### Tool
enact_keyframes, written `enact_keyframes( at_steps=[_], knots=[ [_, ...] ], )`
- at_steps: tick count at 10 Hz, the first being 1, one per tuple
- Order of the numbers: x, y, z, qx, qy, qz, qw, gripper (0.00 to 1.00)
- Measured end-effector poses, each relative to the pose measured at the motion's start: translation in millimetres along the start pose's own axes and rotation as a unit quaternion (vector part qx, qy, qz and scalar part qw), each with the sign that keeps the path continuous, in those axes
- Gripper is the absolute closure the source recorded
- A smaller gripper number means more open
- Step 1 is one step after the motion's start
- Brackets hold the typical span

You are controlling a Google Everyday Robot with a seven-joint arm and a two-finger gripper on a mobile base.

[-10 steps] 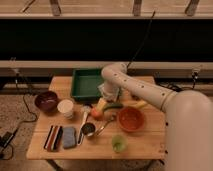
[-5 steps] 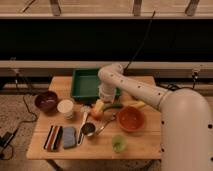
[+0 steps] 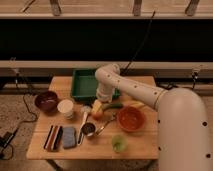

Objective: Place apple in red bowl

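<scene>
Gripper (image 3: 102, 101) just above apple (image 3: 97, 113) — red bowl (image 3: 131, 119) nearby

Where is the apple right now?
In the camera view, the apple sits just left of the red bowl and in front of the green tray, with the gripper close above it.

**What I count, kind by kind**

From where I stand there is 1 wooden table (image 3: 145, 147). It holds 2 bowls: 1 red bowl (image 3: 131, 118) and 1 maroon bowl (image 3: 46, 101). I see 1 apple (image 3: 96, 114) and 1 green tray (image 3: 86, 84). There are 3 cups: 1 white cup (image 3: 65, 107), 1 small dark cup (image 3: 88, 129) and 1 pale green cup (image 3: 118, 143). There is also 1 blue sponge (image 3: 69, 137), with 1 striped flat block (image 3: 52, 137) beside it. 1 arm (image 3: 131, 88) reaches in, ending in 1 gripper (image 3: 102, 98) that hangs just above the apple, at the tray's front edge.
</scene>
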Motion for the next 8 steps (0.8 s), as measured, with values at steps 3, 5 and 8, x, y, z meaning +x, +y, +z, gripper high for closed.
enact_keyframes(
  at_steps=[3, 5, 8],
  knots=[
    [3.6, -1.7, 4.0, -0.002, -0.003, -0.007, 1.0000, 0.20],
    [4.1, -5.2, 9.2, -0.001, -0.006, -0.013, 0.9999, 0.20],
    [0.1, -12.8, 17.1, 0.002, -0.013, -0.021, 0.9997, 0.22]
  ],
)
